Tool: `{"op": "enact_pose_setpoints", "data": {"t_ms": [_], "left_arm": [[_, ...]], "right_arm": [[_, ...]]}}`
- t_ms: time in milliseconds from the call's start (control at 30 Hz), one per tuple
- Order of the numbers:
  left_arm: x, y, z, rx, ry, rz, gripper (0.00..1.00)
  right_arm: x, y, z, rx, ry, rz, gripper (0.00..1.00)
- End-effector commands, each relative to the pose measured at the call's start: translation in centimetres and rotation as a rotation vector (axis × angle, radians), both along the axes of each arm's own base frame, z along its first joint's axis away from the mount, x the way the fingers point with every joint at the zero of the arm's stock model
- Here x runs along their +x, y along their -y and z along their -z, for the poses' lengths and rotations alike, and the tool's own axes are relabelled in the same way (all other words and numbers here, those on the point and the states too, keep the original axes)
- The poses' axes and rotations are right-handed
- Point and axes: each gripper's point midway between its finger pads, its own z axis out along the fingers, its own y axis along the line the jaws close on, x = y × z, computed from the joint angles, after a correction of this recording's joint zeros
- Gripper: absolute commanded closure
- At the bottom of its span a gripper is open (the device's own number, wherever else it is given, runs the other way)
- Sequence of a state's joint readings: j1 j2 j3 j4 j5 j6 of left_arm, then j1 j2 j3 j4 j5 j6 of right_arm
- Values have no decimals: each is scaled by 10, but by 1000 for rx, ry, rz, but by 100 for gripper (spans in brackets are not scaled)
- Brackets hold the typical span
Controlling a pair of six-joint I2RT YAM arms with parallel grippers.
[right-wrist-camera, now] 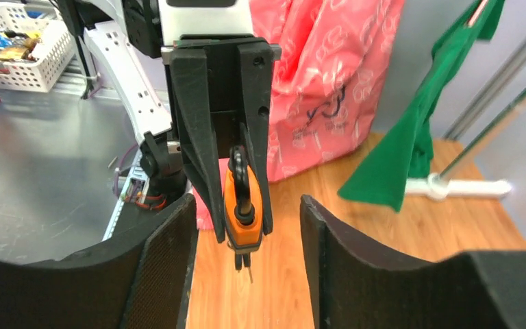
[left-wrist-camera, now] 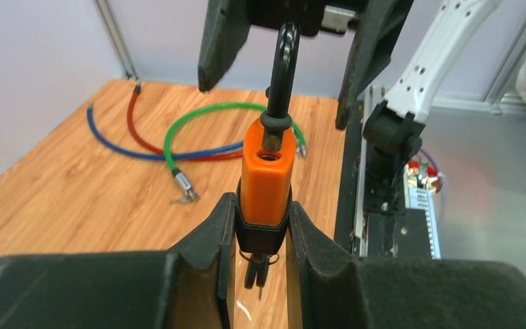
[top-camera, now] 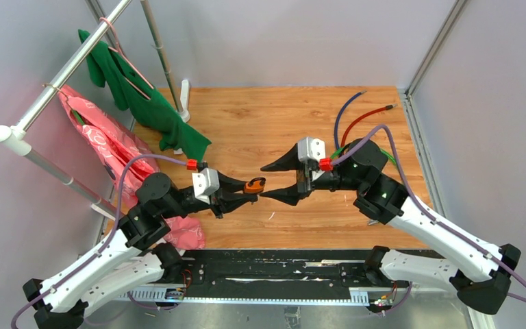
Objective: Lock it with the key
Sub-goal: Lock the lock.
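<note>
An orange padlock [top-camera: 254,184] with a black base and black shackle [left-wrist-camera: 281,75] is clamped by its lower body between the fingers of my left gripper [top-camera: 250,191], which holds it above the wooden table. Keys [left-wrist-camera: 259,271] hang from its underside. In the left wrist view the padlock [left-wrist-camera: 267,178] shows an empty hole on top beside the seated shackle leg. My right gripper [top-camera: 261,181] is open and faces the left one, its fingertips to either side of the shackle end without touching. In the right wrist view the padlock [right-wrist-camera: 241,209] sits between my spread fingers.
Green [left-wrist-camera: 205,110], blue [left-wrist-camera: 109,140] and red cables lie on the wooden table [top-camera: 260,116] at the back right. A green garment [top-camera: 137,96] and a pink bag [top-camera: 109,147] hang on a rack at the left. A white basket [right-wrist-camera: 20,41] stands beyond the table.
</note>
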State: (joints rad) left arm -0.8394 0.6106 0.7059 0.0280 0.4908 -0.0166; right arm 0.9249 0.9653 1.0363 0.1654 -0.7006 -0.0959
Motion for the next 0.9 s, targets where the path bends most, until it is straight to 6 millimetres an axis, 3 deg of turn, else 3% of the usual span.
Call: {"op": "enact_pose_setpoints", "data": {"t_ms": [0,100,233,433,733,800,867], "left_arm": [[4,-7,23,88,28,-38,100],[6,-10,43,168,43,-43,100],[5,-11,52,198,41,-36,100],[7,-13,60,227,29,-48,100],[6,-12,59,223,27,-39,100],[6,-12,60,224,27,-35,100],[5,-11,61,226,27,-31,100]], "right_arm": [[10,16,2,-115,54,85,37],[5,19,5,-203,81,47,28],[8,16,24,-343,55,14,30],[-3,9,29,-415,12,-80,48],[-5,1,48,-462,10,-75,61],[-5,-2,49,-463,12,-78,72],[-3,-5,51,-461,17,-71,76]]}}
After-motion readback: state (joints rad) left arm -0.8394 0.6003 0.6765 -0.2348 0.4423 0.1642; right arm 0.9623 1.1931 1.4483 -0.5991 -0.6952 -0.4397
